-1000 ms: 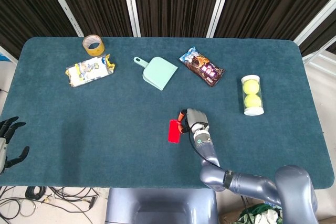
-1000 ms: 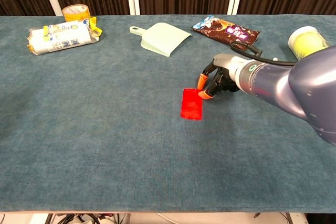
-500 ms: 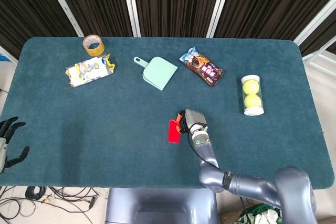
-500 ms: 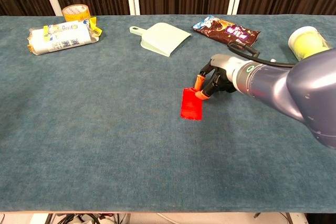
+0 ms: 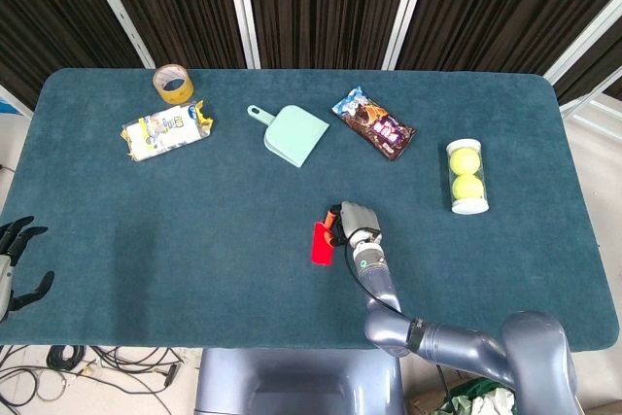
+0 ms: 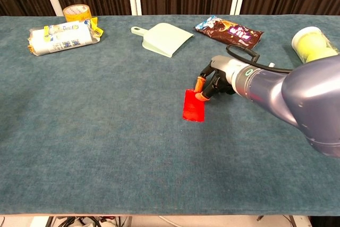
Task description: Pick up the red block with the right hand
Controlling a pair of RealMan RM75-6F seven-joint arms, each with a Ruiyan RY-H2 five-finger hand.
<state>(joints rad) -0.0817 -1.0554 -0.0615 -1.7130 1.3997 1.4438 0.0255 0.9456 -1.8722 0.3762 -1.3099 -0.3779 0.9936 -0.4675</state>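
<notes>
Fingers (image 6: 201, 91) of right hand (image 6: 217, 80) touch red block (image 6: 193, 106) edge.

Open cloth across lower half and whole left-centre of table (image 5: 146, 240); plenty of room to pass there. Only red block (image 5: 320, 243) and right hand (image 5: 352, 224) at centre-bottom, fingertips touching block's right edge. Obstacles all in upper part: tape (image 5: 173, 83) and packet (image 5: 165, 133) upper left, dustpan (image 5: 292, 134) and snack bag (image 5: 374, 122) upper centre, ball tube (image 5: 466, 176) at right. Left hand (image 5: 14, 264) at lower left edge, off table.
</notes>
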